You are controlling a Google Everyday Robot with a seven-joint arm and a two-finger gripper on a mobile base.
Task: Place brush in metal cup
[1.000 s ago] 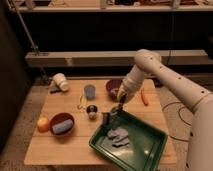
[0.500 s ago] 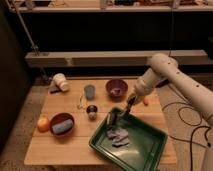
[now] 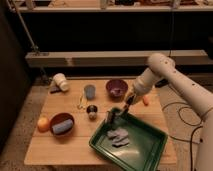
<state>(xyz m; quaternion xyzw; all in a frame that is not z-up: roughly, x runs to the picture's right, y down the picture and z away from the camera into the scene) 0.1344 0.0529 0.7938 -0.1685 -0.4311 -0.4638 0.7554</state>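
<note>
The brush hangs tilted over the left rim of the green tray, grey head down and dark handle running up to the right. My gripper is at the handle's top end and seems shut on it. The metal cup, small and dark with a pale rim, stands on the wooden table just left of the brush head, a short gap away.
A blue-grey tumbler, a purple bowl, a lying white cup and a yellowish wiry item sit behind the metal cup. A brown bowl and an orange ball are at the left. Grey cloth lies in the tray.
The gripper and the arm's elbow have shifted to the right, and the brush has moved a little right with it. Since half a second ago little has changed.
</note>
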